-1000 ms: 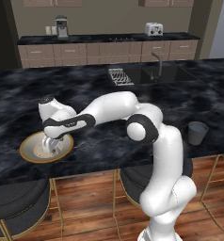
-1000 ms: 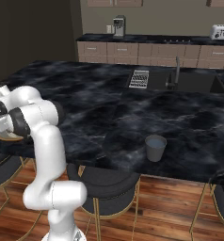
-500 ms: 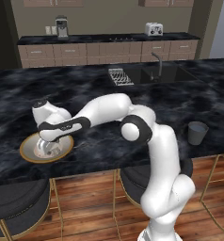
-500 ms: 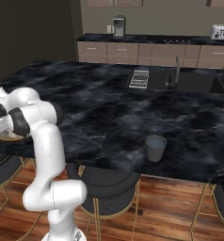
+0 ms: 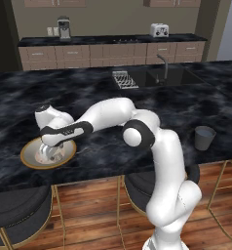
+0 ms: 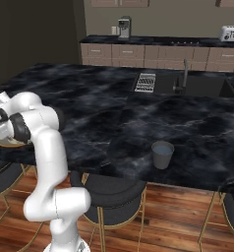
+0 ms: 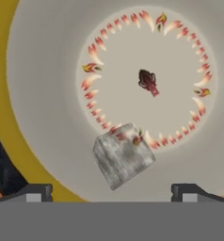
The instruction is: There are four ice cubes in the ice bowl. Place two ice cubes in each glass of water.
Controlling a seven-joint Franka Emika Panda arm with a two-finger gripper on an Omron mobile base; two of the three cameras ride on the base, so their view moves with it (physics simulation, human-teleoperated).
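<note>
The ice bowl (image 5: pixel 28 158), with its tan-gold rim and cream inside, sits on the dark marble counter at the left. My gripper (image 5: pixel 51 150) points down into it, just above the bottom. In the hand view the bowl's inside (image 7: pixel 48 70) carries a ring of red flame marks, and one pale ice cube (image 7: pixel 123 156) lies just ahead of my gripper (image 7: pixel 113 193), between the lines of the two fingertips (image 7: pixel 36 192), which stand wide apart and open. A dark grey glass of water (image 5: pixel 204 137) stands far to the right near the counter's front edge, also seen from the other side as the glass (image 6: pixel 162 154).
A sink with a faucet (image 5: pixel 163 68) and a dish rack (image 5: pixel 124 79) lie at the counter's far side. Bar stools (image 5: pixel 18 207) stand under the front edge. A toaster (image 5: pixel 159 30) and a coffee machine (image 5: pixel 64 27) sit on the back counter.
The hand has shifted slightly left over the bowl and settled lower into it. The jaws stay wide apart.
</note>
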